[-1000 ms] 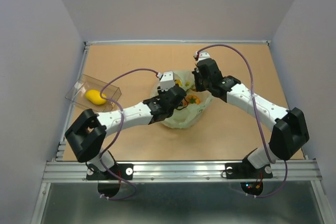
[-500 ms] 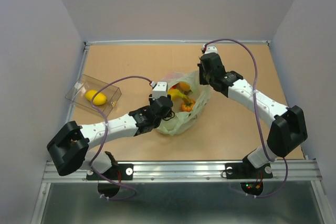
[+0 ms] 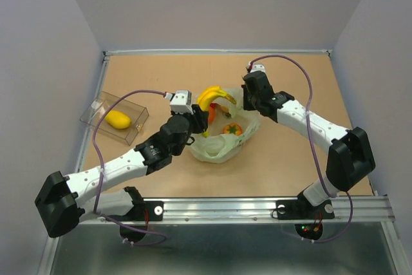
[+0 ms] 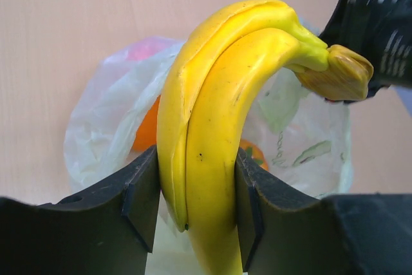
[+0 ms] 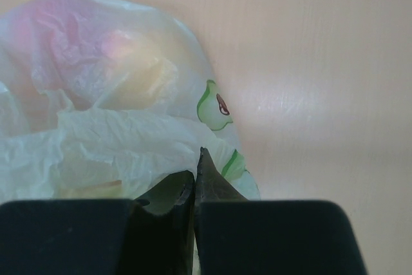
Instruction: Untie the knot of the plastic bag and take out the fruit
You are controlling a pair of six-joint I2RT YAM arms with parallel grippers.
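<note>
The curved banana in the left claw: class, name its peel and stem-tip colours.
Curved banana: yellow peel, tan-brown stem tip; clearest in left wrist view.

Overhead view: bright, even, diffuse light; faint soft shadows under arms on table (image 3: 290, 165); slight wide-angle bend at walls. Left wrist view: banana (image 4: 212, 127) sharp, dull sheen; bag (image 4: 103, 120) behind it soft. Right wrist view: pale glare patch on table beside bag; dark foreground blurred.

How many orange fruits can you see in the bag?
2. One orange fruit lies in the open plastic bag; a second orange fruit peeks out left of the banana in the left wrist view. More may be hidden.
</note>
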